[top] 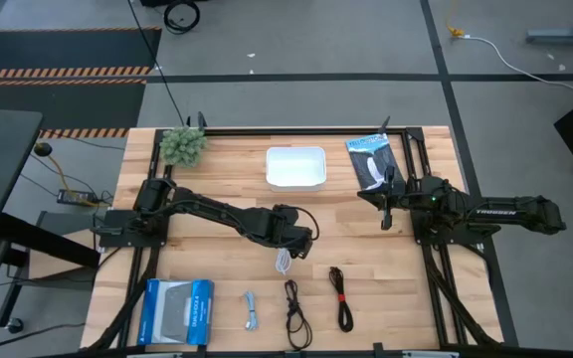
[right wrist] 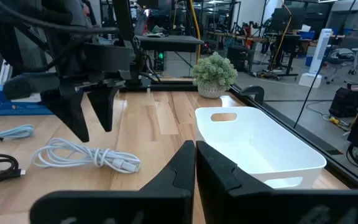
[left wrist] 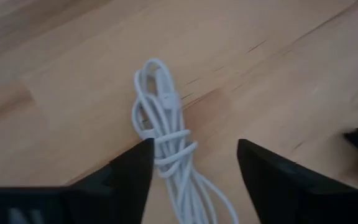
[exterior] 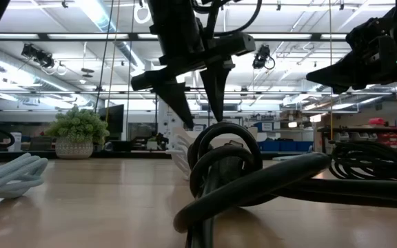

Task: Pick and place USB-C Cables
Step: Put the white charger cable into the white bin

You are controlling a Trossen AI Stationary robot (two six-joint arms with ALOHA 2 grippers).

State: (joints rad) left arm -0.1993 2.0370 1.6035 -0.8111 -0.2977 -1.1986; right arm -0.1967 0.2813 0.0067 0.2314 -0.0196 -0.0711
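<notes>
A: Where does everything sit, seen from above?

B: The bin (top: pixel 295 167) is at upper centre of the table (top: pixel 227 179), the plant (top: pixel 183 145) to its upper left, the packet (top: pixel 371 161) to its right.

A: And the bottom edge?

B: A row: the box (top: pixel 177 311) lower left, then the grey cable (top: pixel 251 311), the black cable (top: pixel 295 313) and the banded cable (top: pixel 341 298) rightwards.

A: The white cable (top: pixel 284 261)?

B: Mid-frame, above that row, directly under the left gripper (top: pixel 294 242), whose fingers stand apart on either side of it.

A: The right gripper (top: pixel 387 207)?

B: Right of centre, just below the packet, fingers together.
</notes>
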